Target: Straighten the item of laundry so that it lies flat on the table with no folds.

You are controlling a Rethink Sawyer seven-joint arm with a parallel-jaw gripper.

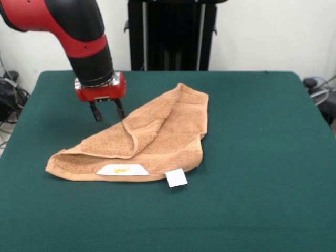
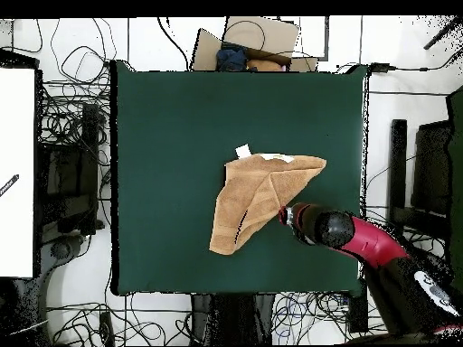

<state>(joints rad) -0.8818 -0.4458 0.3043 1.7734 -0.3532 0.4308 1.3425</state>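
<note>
While the small orange-tan terry hand towel (image 1: 142, 142) is seen lying folded over itself at the middle of the front view, the straightening is judged to be only at its approach stage. The red and black gripper (image 1: 107, 111) is held in the upper left of that frame, just beside the towel's folded edge, with its two dark fingers (image 1: 96, 112) parted wide and nothing held between them. In the overhead view the gripper (image 2: 286, 216) is found at the right edge of the cloth, towards the lower right of the large dark green cloth-topped table (image 2: 172, 163).

A thick diagonal flap is laid across the towel's body, so a rough triangle is formed rather than a rectangle. For the next move, the flap's edge would probably need to be pinched and drawn outward. The pile looks soft and looped; a flat white tag with a yellow mark (image 1: 122, 169) and a plain white tag (image 1: 176, 178) are shown along the lower hem.
</note>
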